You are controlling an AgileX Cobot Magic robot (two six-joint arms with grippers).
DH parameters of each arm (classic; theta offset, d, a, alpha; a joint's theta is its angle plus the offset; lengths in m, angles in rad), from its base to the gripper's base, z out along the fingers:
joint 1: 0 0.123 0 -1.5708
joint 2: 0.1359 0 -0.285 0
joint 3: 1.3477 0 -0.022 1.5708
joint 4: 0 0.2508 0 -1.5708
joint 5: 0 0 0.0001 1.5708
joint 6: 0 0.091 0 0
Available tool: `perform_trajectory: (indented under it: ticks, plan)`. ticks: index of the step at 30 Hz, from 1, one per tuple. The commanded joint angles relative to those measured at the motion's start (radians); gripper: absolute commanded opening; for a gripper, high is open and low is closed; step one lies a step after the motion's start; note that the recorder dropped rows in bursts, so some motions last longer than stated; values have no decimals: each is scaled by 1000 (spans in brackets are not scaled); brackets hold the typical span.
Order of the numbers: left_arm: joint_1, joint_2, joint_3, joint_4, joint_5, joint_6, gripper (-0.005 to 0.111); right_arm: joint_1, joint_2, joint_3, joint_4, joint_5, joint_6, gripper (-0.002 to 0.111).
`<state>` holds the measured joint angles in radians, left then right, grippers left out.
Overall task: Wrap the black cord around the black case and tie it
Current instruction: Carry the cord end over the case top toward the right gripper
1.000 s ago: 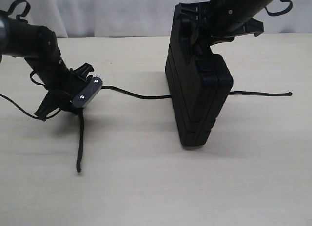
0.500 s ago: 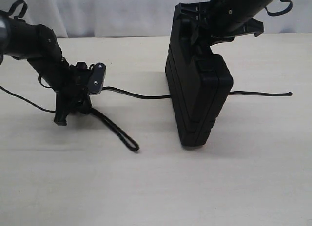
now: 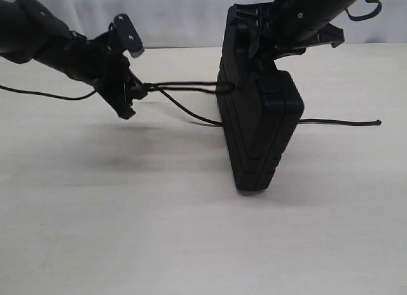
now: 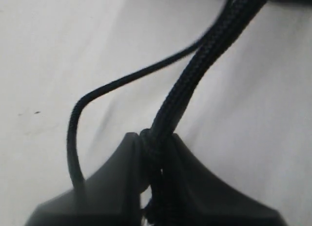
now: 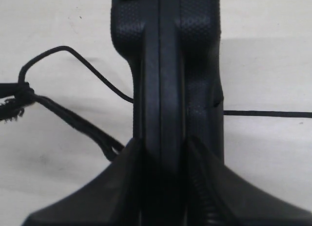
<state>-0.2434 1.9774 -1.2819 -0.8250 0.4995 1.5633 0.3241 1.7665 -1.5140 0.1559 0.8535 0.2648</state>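
The black case stands on edge on the table. My right gripper is shut on its top edge; the right wrist view shows the case clamped between the jaws of that gripper. The black cord runs in two strands from the case's left side to my left gripper, held above the table. Another strand sags down under the case, and the cord comes out on the right, its tip lying on the table. In the left wrist view the braided cord is pinched by the left gripper.
A thin glossy arm cable trails off to the left under the left arm. The pale tabletop stretches out in front of the case. A white curtain hangs behind the table's far edge. A frayed cord tuft shows in the right wrist view.
My left gripper has closed on the cord, lifted off the table and swung up and right, pulling the loose cord end toward the case. The right gripper and case have stayed still.
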Motion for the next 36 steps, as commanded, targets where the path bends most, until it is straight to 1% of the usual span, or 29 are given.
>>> perform_trajectory:
  ticks: [1,7,11,14,17,22,24,31,34,36]
  plan:
    - [-2,-39,1,-104,-95,-54,0,4,-2,2,15,30,6,4]
    - [-2,-40,1,-129,-108,-54,0,4,-2,2,15,30,6,4]
    - [-5,-40,1,-130,-74,-54,0,4,-2,2,15,30,6,4]
    - [-20,-40,1,-128,-67,-52,0,4,-2,2,15,30,6,4]
    - [-55,-40,1,-122,-95,-48,0,4,-2,2,15,30,6,4]
    - [-114,-40,1,-20,-221,-45,0,4,-2,2,15,30,6,4]
    - [-130,-40,1,-24,-261,-45,0,4,-2,2,15,30,6,4]
    - [-163,-40,1,-24,-470,-45,0,4,-2,2,15,30,6,4]
    - [-183,-40,1,-22,-510,-33,0,4,-2,2,15,30,6,4]
    - [-201,-40,1,-22,-523,6,0,4,-2,2,15,30,6,4]
